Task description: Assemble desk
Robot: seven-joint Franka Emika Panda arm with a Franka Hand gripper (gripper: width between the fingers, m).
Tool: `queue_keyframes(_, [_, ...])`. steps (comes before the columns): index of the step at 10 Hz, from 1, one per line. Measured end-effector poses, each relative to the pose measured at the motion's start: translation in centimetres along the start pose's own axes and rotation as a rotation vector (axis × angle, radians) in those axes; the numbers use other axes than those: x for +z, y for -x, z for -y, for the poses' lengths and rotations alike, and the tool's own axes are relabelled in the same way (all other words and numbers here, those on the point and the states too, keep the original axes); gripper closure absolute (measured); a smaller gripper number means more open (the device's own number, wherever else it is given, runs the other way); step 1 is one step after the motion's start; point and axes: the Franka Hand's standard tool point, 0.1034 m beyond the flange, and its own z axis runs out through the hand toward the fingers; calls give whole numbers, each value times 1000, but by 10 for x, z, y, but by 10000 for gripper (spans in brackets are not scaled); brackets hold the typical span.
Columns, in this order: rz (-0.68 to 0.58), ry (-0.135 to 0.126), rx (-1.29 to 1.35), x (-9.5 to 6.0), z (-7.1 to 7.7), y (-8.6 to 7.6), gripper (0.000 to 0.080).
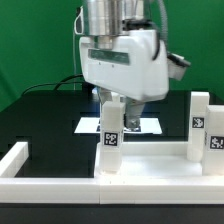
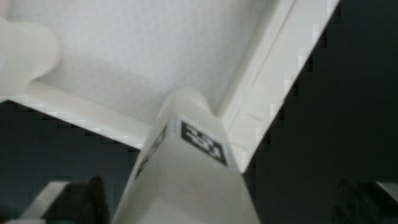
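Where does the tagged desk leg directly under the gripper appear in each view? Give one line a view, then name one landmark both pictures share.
Exterior view: the tagged desk leg stands upright near the picture's centre, just below the gripper, rising from the desk top.
Wrist view: the same leg fills the lower middle, seen lengthwise.
Shared landmark: the black-and-white square tag on the leg's face.

Legs (image 1: 110, 135) upright on desk top (image 1: 150, 160)

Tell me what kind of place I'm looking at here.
Likely a robotics lab test bench: a black table before a green backdrop, tagged white desk legs, and a flat marker board.
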Motion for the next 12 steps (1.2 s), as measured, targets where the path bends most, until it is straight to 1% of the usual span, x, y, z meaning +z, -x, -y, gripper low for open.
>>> queue_keyframes(2, [-1, 1, -137, 0, -1, -1, 151])
queue_keyframes(3, [-3, 3, -246, 0, -1, -2, 151])
queue_keyframes(4, [-15, 8, -464, 0, -2, -4, 151])
queue_keyframes(5, [-24, 5, -605, 3, -3, -5, 151])
queue_keyframes(6, [-32, 4, -647, 7, -6, -3, 151])
queue_keyframes(7, [-62, -5, -731, 7, -10, -5, 151])
queue_keyframes(9, [-59, -4, -719, 8, -11, -5, 151])
queue_keyframes(11, [-59, -4, -699, 8, -12, -5, 406])
queue_keyframes(12, [-58, -7, -611, 9, -12, -5, 406])
